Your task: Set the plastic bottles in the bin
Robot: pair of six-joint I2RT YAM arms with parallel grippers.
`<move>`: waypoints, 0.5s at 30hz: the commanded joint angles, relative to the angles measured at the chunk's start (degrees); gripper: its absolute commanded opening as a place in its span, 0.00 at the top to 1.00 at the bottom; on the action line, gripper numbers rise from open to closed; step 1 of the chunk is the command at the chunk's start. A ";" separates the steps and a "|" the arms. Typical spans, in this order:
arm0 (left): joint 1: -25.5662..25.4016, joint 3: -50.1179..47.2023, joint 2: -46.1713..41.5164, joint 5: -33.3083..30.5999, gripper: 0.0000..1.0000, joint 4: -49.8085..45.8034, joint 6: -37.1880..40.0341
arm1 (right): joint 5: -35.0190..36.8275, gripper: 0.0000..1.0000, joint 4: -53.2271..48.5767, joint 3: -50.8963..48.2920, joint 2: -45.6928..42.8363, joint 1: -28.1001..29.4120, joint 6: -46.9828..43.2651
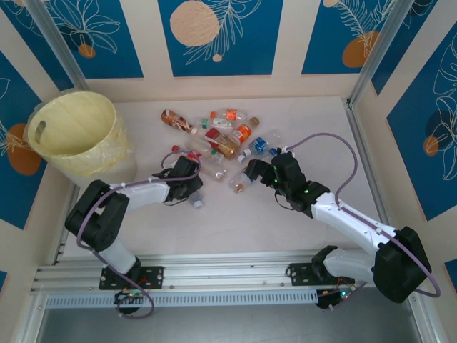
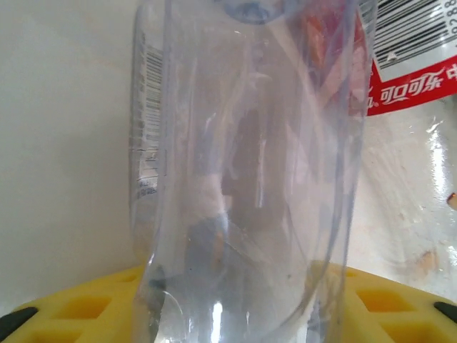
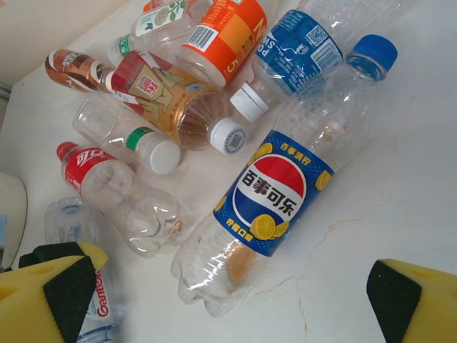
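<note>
A: Left side first. Where is the bin?
B: The bin, pale yellow with a clear liner, stands at the far left corner of the table, close beside the left arm.

A: Left tool?
B: The left gripper sits at the near left edge of the pile of bottles. In its wrist view a clear bottle lies between the two yellow fingers. I cannot tell whether the pads press it or merely flank it. A red Coca-Cola label lies just beside it, to the right.

A: Surface and room?
B: White, faintly marbled tabletop. Blue wall panels with leaf prints stand around it. An aluminium rail along the near edge carries both bases.

A: Right tool?
B: The right gripper has its fingers spread wide and holds nothing. A Pepsi bottle lies on the table just ahead of it, blue cap pointing away.

A: What differs between views?
B: Overhead gives the layout: pile mid-table, bin to its left. The right wrist view makes labels legible, among them an orange-label bottle and a small Coca-Cola bottle touching its neighbours.
</note>
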 commanded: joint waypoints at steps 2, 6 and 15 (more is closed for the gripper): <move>0.53 -2.66 -1.07 -1.90 0.50 5.49 6.82 | 1.36 0.00 1.10 -1.11 -1.62 -0.44 -0.38; 0.53 -3.55 -2.41 -1.46 0.55 7.04 8.89 | 1.20 0.01 1.42 -1.12 -1.60 -0.36 -0.60; 0.61 -3.64 -3.92 1.87 0.66 9.20 13.95 | 0.38 0.00 3.14 -2.31 -3.15 -0.44 -0.89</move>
